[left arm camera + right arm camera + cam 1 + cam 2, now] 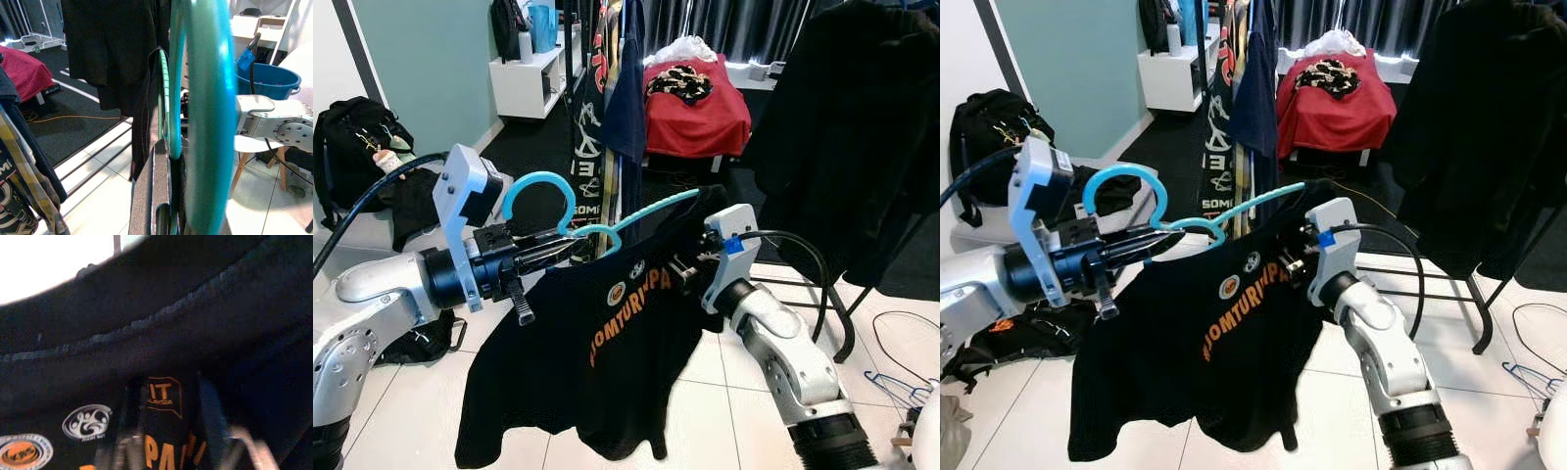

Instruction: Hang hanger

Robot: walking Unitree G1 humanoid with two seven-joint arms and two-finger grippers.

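Note:
A teal plastic hanger (540, 186) is held near its neck, hook pointing up, by my left gripper (570, 245), which is shut on it. One hanger arm (656, 208) runs right into the collar of a black T-shirt (607, 362) with orange lettering, which drapes down from the hanger. My right gripper (679, 266) presses into the shirt's front just below the collar. In the right wrist view, black fabric with a printed label (159, 394) sits between its fingers (210, 416). In the left wrist view the hanger (208, 122) runs along the finger (151, 196).
A clothes rack with hanging garments (617, 88) stands straight ahead. A large black garment (862, 127) hangs on a stand at the right. A red-draped item (695, 108) is behind, a black backpack (352, 137) at left, and loose hangers (901, 387) on the tiled floor.

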